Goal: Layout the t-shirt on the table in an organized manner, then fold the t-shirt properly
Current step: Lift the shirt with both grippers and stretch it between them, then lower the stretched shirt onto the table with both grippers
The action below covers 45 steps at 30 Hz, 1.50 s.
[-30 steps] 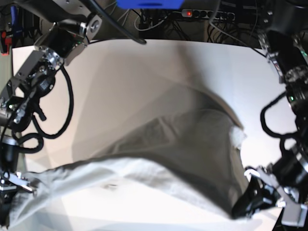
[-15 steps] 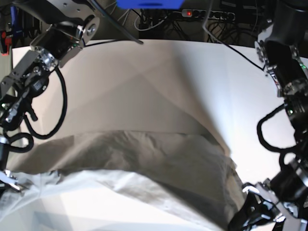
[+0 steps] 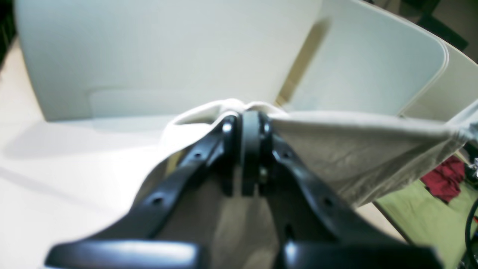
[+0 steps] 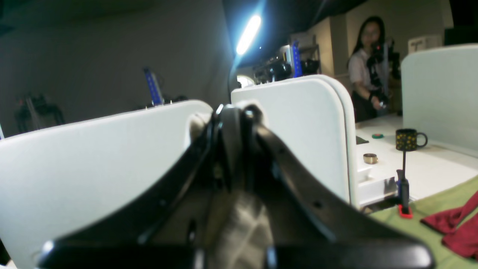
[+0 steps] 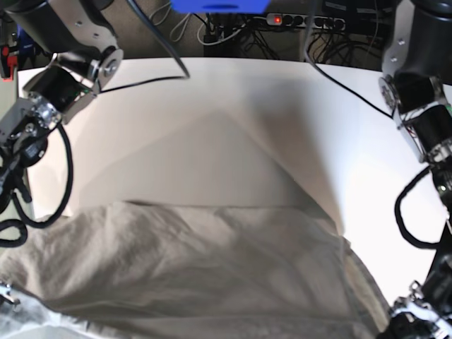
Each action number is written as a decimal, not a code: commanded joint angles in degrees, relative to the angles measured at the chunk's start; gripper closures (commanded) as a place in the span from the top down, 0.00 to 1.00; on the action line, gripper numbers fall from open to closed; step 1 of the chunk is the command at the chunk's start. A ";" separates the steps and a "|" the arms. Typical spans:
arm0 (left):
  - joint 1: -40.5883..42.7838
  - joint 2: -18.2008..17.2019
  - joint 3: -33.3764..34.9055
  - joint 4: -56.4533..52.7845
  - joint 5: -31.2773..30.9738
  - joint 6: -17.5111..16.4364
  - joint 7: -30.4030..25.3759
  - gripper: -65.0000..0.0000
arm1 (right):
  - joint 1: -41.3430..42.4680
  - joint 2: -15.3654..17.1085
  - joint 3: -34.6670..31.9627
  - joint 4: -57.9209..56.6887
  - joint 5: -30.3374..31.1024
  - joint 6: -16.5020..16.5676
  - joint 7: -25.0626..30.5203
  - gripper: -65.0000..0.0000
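The light grey-beige t-shirt hangs stretched across the near part of the white table, held up by two corners. In the left wrist view my left gripper is shut on a bunched edge of the t-shirt, which stretches off to the right. In the right wrist view my right gripper is shut on cloth, and a fold of the t-shirt hangs between the black fingers. In the base view the left gripper is at the bottom right and the right gripper at the bottom left edge, both mostly cut off.
A power strip and cables lie behind the table's far edge. The right wrist view shows white partitions, a person, a dark mug on a desk, and a red cloth on green matting.
Both grippers have drawn toward the near edge and apart. The t-shirt went from a slanted, bunched drape to a wide sheet spanning the frame's bottom.
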 commanded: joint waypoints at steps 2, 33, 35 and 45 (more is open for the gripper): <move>-1.97 -1.24 -0.46 0.98 -0.89 0.02 -1.55 0.00 | 1.45 1.48 -0.28 0.91 0.60 0.55 1.89 0.00; -16.56 7.55 4.90 -44.83 22.84 0.19 -21.77 0.00 | 26.42 5.08 -6.87 -49.46 0.43 0.55 0.83 0.00; -17.09 7.55 4.90 -47.99 23.28 0.37 -23.27 0.00 | 27.39 5.79 -6.87 -52.98 0.43 0.55 0.92 0.00; -18.58 8.07 4.90 -60.56 29.26 0.37 -30.56 0.13 | 28.44 5.79 -18.65 -66.17 0.43 0.55 0.92 0.00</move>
